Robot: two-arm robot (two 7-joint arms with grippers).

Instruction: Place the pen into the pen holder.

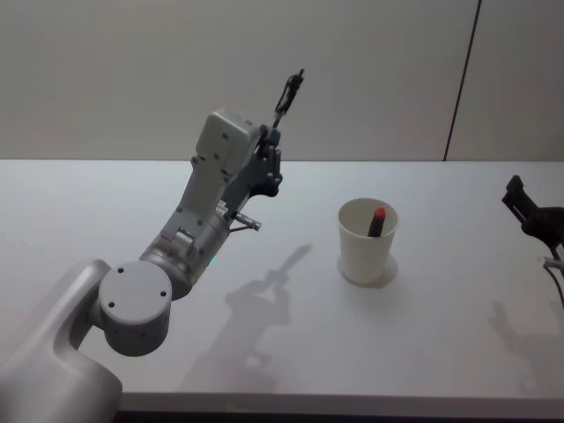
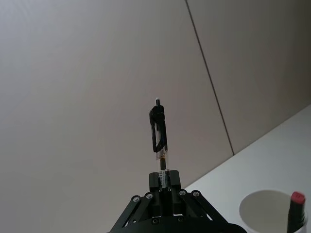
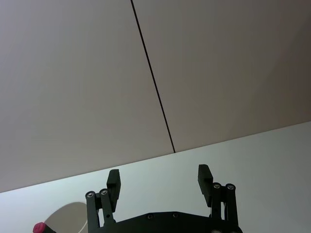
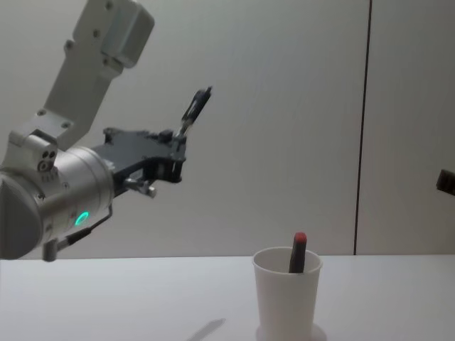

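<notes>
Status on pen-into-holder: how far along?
Done: the pen is picked up, off the table. In hand: the left gripper is shut on its lower end, holding it high and left of the pen holder, not above it. Left: carry across, lower in, release. A red-capped marker already stands in it. The right gripper is open, parked at the right edge.

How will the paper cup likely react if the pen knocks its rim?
The pen holder looks light and thin-walled, likely to slide or dent. Narrow-based, with a red-capped marker leaning inside, it may tip. The left gripper holds the pen aloft; the right gripper idles at right.
</notes>
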